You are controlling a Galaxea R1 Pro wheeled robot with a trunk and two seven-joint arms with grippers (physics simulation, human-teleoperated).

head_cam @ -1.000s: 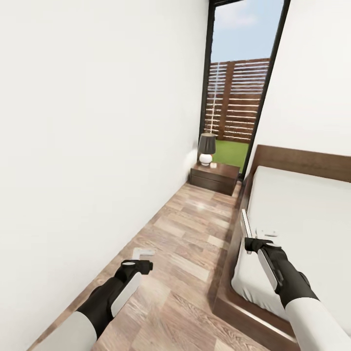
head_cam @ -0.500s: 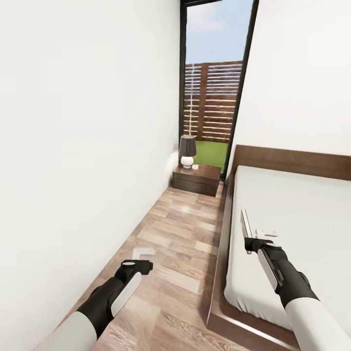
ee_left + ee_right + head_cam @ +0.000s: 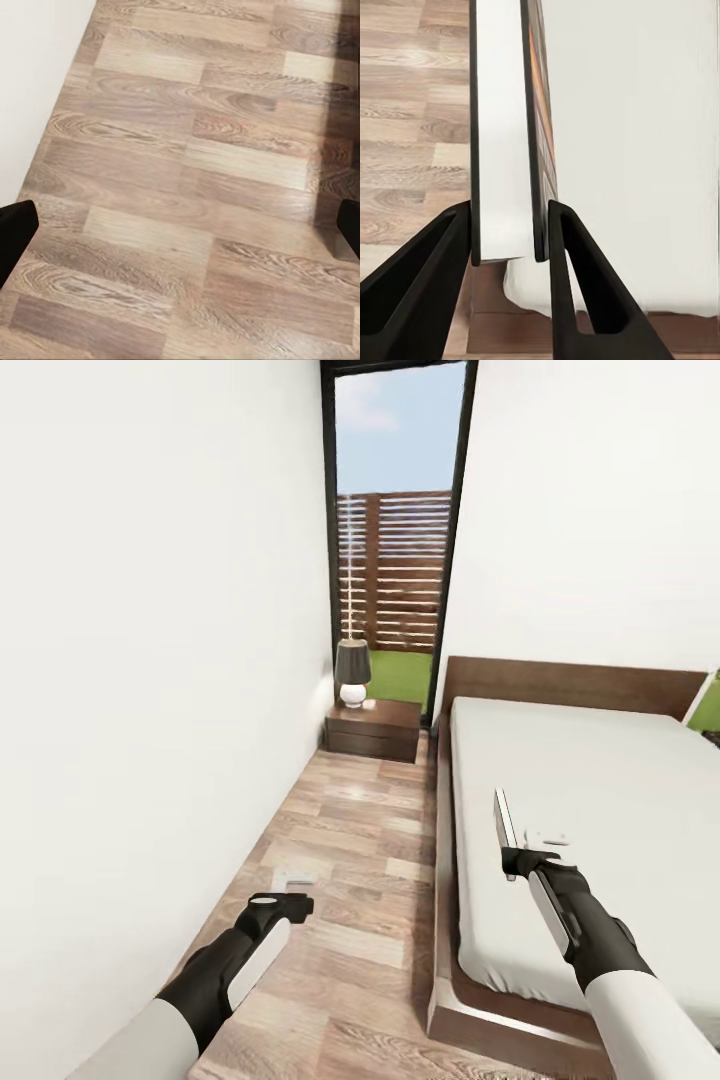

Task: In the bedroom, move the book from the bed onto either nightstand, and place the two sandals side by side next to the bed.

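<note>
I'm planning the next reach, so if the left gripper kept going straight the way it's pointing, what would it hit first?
Most likely the wood-plank floor: the left gripper is open and angled down at bare planks.

Thin book (image 3: 502, 127) upright on edge, above bed (image 3: 600, 800), nightstand (image 3: 373, 729) beyond

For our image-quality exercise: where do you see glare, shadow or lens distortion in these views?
Head view: pale sheen on the floor near the nightstand; window frame leans, wide-angle stretch. Left wrist view: dark shadow band along one floor edge. Right wrist view: book evenly lit, crisp.
</note>
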